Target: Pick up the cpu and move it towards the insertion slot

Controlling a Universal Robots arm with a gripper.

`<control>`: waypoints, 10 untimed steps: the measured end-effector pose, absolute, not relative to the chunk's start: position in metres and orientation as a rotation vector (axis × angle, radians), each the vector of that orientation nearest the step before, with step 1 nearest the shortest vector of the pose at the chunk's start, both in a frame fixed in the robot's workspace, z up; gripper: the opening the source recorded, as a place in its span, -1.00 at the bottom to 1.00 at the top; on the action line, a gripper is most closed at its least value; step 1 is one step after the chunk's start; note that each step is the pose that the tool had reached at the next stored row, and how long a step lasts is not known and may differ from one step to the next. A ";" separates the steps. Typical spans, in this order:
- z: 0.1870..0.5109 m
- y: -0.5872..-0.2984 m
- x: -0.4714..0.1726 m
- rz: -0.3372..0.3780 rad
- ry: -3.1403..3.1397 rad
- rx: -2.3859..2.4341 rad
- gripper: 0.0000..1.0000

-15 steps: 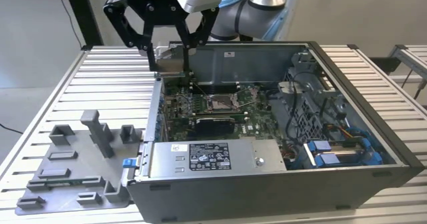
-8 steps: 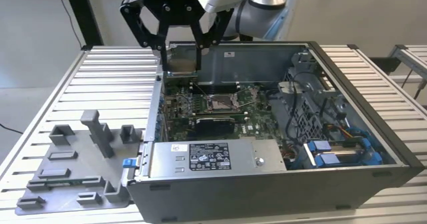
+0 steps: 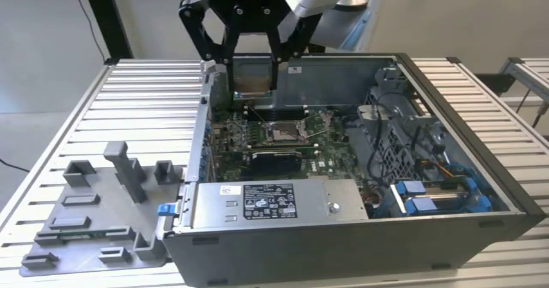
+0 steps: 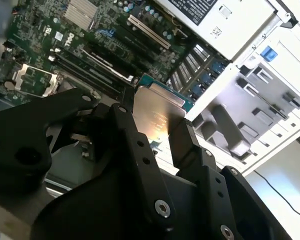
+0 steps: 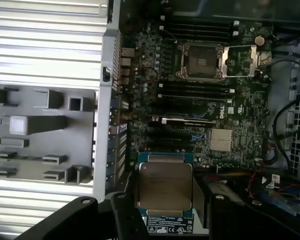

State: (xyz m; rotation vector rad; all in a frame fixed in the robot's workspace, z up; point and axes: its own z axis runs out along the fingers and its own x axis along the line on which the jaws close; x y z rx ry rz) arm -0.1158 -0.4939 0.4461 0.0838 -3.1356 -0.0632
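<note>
A slatted metal table point(image 3: 137, 101) carries an open computer case point(image 3: 343, 236) lying on its side, its green motherboard point(image 3: 326, 156) exposed, in the exterior view. A grey plastic tray point(image 3: 94, 217) with upright blocks sits on the table just beside the case, on the exterior view's left. A silver power supply point(image 3: 266, 201) lines the near wall of the case, with blue-tabbed drive bays point(image 3: 429, 195) on the exterior view's right.

The arm's black gripper point(image 3: 254, 62) hangs above the inside of the case, its two fingers point(image 4: 182, 142) clamped on opposite edges of the cpu point(image 3: 253, 82). The chip is held flat in the air, clear of the board and of the tray. In the second wrist view its silvery face point(image 4: 157, 117) catches the light between the fingers, and in the first wrist view the cpu point(image 5: 164, 186) shows square-on, a green rim around the metal lid.

The insertion slot point(image 3: 283, 132) lies on the board below and farther from the camera than the chip, well apart from it. In the first wrist view the slot point(image 5: 199, 61) has a shiny metal plate point(image 5: 240, 61) just beside it.
</note>
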 end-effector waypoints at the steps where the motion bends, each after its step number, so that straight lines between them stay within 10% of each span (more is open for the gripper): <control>1: 0.446 -0.494 -0.112 -0.063 -3.136 0.085 -1.00; 10: 0.446 -0.494 -0.081 -0.063 -3.135 0.086 -1.00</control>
